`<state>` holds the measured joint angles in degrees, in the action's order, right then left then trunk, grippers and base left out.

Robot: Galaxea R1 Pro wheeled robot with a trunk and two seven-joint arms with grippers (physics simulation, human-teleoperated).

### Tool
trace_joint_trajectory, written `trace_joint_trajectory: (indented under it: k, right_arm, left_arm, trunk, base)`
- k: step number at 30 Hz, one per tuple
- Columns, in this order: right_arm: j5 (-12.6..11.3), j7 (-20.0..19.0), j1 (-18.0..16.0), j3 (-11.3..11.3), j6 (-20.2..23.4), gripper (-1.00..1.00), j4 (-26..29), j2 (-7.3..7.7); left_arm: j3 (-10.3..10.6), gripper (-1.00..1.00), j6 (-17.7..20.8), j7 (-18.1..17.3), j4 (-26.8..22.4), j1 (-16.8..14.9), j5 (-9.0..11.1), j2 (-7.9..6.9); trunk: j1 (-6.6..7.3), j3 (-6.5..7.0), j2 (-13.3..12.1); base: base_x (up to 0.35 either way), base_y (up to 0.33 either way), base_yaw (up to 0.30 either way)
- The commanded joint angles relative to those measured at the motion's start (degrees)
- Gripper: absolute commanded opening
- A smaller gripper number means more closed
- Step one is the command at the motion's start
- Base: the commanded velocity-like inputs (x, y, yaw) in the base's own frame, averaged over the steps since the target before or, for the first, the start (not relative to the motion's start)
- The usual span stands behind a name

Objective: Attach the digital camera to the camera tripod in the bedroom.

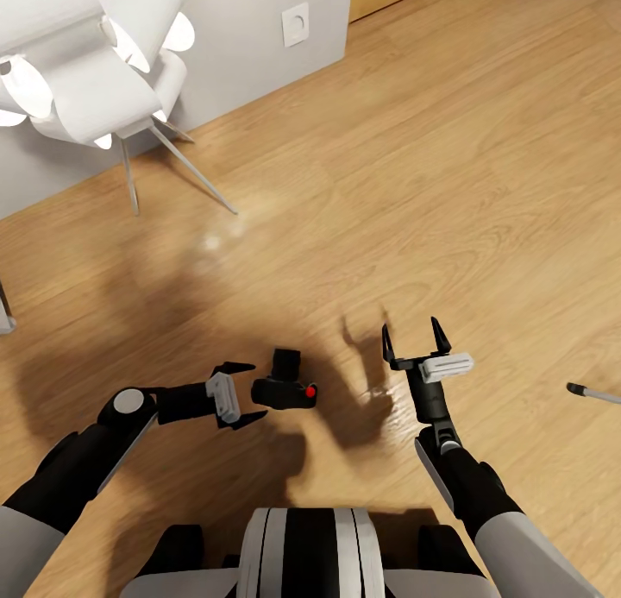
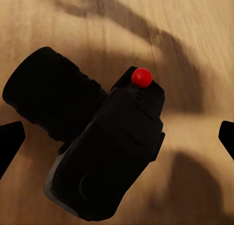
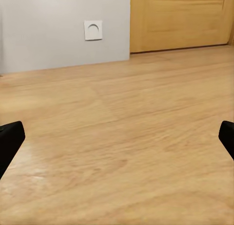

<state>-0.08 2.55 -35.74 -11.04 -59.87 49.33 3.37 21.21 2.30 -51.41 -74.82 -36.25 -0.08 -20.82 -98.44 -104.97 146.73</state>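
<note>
- Two grippers in play, and the left gripper (image 1: 246, 393) is clearly the one lined up for the job. It's spread wide and holding nothing, fingers pointing to the robot's right, low over the floor.
- Just past its fingertips, to the robot's right, the digital camera (image 1: 284, 386) lies on the wood floor (image 1: 483, 192), not touching either finger as far as I can tell. The left wrist view has the digital camera (image 2: 105, 152) sitting between the two finger tips, with gaps on both sides.
- Axis-wise: the stubby lens points away from the robot in the head view and the body runs crossways, red button (image 1: 310, 392) on the end away from the left gripper. In the wrist view it sits skewed to the fingers, not square. My guess is the gripper needs to slide forward and maybe twist a bit before closing.
- Right gripper (image 1: 417, 337) is further right, also wide open and empty, pointing away from the robot. It's well apart from the camera, so the left arm is the nearer one.
- At the far right edge there's a thin grey rod with a black tip (image 1: 591, 393) on the floor. Might be a tripod foot, can't say for sure.
- Room: light wood planks, grey wall (image 1: 250, 28) with a white socket plate (image 1: 295, 23), a white petal-shaped floor lamp (image 1: 95, 63) on thin metal legs at the back left, oak door (image 3: 180, 18) beyond.
</note>
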Motion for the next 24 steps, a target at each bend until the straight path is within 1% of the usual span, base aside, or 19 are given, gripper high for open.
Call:
trace_joint_trajectory:
  k: [1, 17, 24]
  right_arm:
    - [-0.02, 0.27, -0.03, -0.21, -0.13, 1.0, -0.02, 0.06]
    - [-0.01, 0.27, -0.03, -0.21, -0.13, 1.0, -0.02, 0.06]
    - [-0.02, 0.27, -0.03, -0.21, -0.13, 1.0, -0.07, 0.06]
  left_arm:
    - [0.06, 1.0, 0.23, -0.12, -0.05, -0.03, 0.0, -0.03]
    - [0.01, 1.0, 0.0, -0.08, 0.3, -0.03, -0.05, -0.01]
    - [-0.07, 1.0, -0.03, 0.08, 1.43, -0.02, -0.15, -0.01]
  trunk:
    - [0.01, -0.03, 0.01]
    - [0.01, -0.03, 0.01]
    - [0.01, -0.03, 0.01]
  base:
    - [0.0, 0.0, 0.0]
    - [0.0, 0.0, 0.0]
    - [0.0, 0.0, 0.0]
